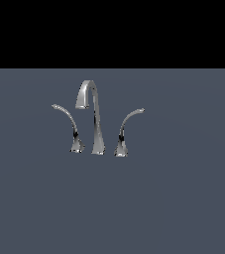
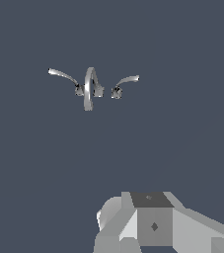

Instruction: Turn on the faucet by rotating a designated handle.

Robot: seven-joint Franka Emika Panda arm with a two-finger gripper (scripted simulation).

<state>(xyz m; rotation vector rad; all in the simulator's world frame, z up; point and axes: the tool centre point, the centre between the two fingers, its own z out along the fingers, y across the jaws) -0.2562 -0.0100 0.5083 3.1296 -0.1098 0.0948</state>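
The chrome faucet stands on a flat grey surface (image 1: 173,198) in the exterior view. Its tall gooseneck spout (image 1: 96,121) is in the middle. The handle (image 1: 67,119) is the slender curved lever at the exterior view's left, with its thin tip arching out leftward. A mirror-image lever (image 1: 126,125) stands at the right. The wrist view shows the spout (image 2: 89,89), the handle (image 2: 63,76) and the other lever (image 2: 126,80) from above, at a distance. Only grey blocky parts of my gripper (image 2: 153,225) show at the wrist picture's edge, far from the faucet. Its fingertips are not visible.
The grey surface (image 2: 182,138) stretches all round the faucet. A black band (image 1: 112,32) fills the exterior view above the surface's far edge. The arm does not show in the exterior view.
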